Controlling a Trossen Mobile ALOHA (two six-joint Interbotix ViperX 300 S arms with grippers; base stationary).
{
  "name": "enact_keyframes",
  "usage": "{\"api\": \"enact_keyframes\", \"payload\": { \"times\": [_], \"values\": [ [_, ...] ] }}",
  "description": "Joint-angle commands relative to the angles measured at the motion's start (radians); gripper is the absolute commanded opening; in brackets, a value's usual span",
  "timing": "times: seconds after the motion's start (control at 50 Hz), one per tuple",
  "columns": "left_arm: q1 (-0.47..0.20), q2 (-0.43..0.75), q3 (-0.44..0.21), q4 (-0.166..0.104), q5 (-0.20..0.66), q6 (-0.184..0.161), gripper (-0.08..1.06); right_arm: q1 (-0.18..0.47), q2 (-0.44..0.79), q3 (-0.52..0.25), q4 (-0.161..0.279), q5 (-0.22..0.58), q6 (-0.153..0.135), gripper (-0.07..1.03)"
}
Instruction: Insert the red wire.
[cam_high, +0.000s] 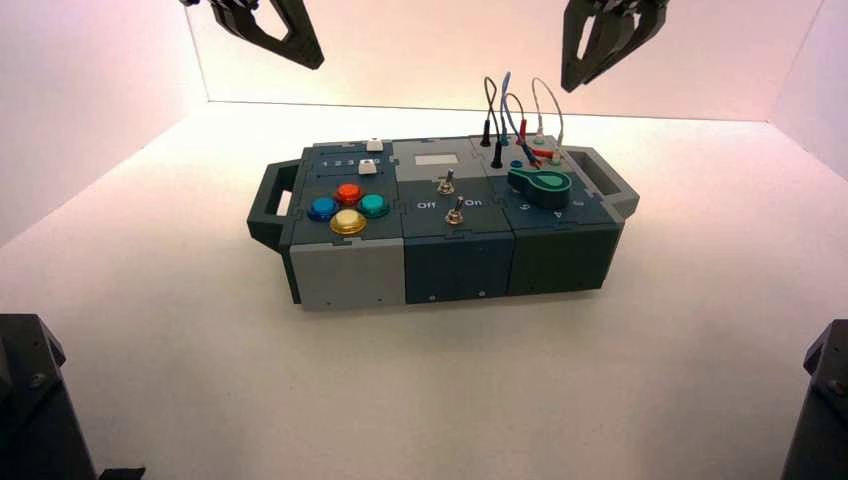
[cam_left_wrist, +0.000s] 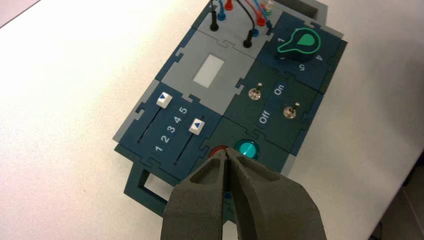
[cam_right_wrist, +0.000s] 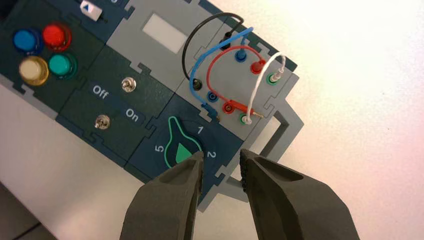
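In the high view, the box (cam_high: 455, 262) is sitting on the bench (cam_high: 420, 380), with open bench spreading along its left, right and near edges. A narrower strip of bench is running between its far edge and the back wall (cam_high: 400, 60). The left gripper (cam_high: 318, 66) is hanging above and beyond the box's far left part, and the right gripper (cam_high: 570, 88) is hovering above the far right part, near the leads. The red wire (cam_high: 519, 102) is standing in a loop on the far right panel.

In the left wrist view, the left gripper's jaws are pressing together over the button end, their tips covering part of the red button (cam_left_wrist: 218, 150). Bare bench is lying along both long edges of the box.

In the right wrist view, the right gripper's jaws are standing spread, the gap between them opening toward the right handle (cam_right_wrist: 282, 137). One plug of the red wire is sitting in a red socket by the box's far edge; the other plug (cam_right_wrist: 240, 106) is lying loose across the panel, beside the nearer red socket (cam_right_wrist: 228, 108), its pin pointing toward the right edge and passing close by the white lead (cam_right_wrist: 254, 92)
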Motion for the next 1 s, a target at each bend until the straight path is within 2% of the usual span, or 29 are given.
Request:
{"api": "enact_keyframes", "payload": {
  "times": [0.02,0.2,0.56,0.7,0.9,1.0],
  "values": [
    [-0.012,-0.029,-0.023,-0.006,0.000,0.005,-0.03,0.009,0.009,-0.029,-0.008,-0.008,-0.015,0.41],
    [-0.032,-0.031,-0.021,-0.006,0.000,0.003,-0.03,0.026,0.049,-0.037,-0.040,-0.029,-0.015,0.41],
    [-0.037,-0.032,-0.018,-0.006,-0.002,0.003,-0.03,0.051,0.126,-0.051,-0.055,-0.035,-0.021,0.41],
    [-0.037,-0.037,-0.017,-0.006,-0.002,0.003,-0.03,0.069,0.150,-0.072,-0.083,-0.035,-0.038,0.41],
    [-0.037,-0.041,-0.015,-0.006,-0.002,0.003,-0.03,0.069,0.179,-0.098,-0.104,-0.035,-0.041,0.41],
    [-0.037,-0.046,-0.012,-0.006,-0.003,0.003,-0.03,0.069,0.209,-0.114,-0.146,-0.034,-0.046,0.41]
  ]
}}
